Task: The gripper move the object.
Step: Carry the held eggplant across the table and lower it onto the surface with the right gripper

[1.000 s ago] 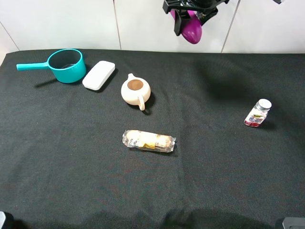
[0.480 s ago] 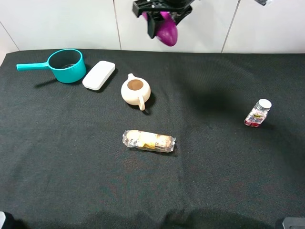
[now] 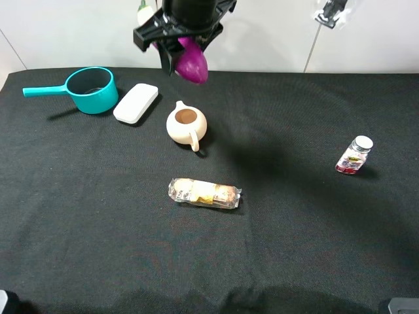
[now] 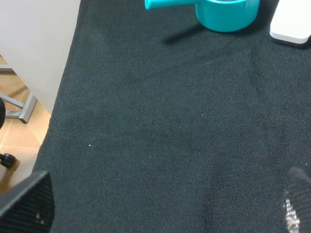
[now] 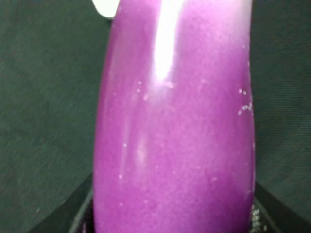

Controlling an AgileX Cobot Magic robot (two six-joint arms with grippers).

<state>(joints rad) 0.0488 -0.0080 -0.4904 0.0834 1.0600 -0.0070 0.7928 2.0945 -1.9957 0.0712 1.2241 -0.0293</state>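
Surface: a tabletop covered edge to edge in black woven cloth, faintly creased.
Room: white wall panels behind the far edge; in the left wrist view, tan floor past the left edge.
Far left corner: a teal plastic saucepan with a straight handle, upright, its inside in shadow. Just beside it lies a flat white rounded-rectangle case, closed.
Far edge, left of middle: a cream round ceramic pot with a short handle. A brown disc fills its mouth; liquid or lid, I cannot tell.
Middle: a clear-wrapped snack roll, lying lengthwise, apart from everything else.
Right edge: a small clear jar with a white cap, upright, with red and dark contents low inside.
Right end effector: a black claw clenched around a glossy magenta-purple toy eggplant.
Eggplant position: in the air, above the far edge, over the gap between case and pot, rounded end down.
Left end effector: released, fingertips wide apart over bare cloth near the left edge.
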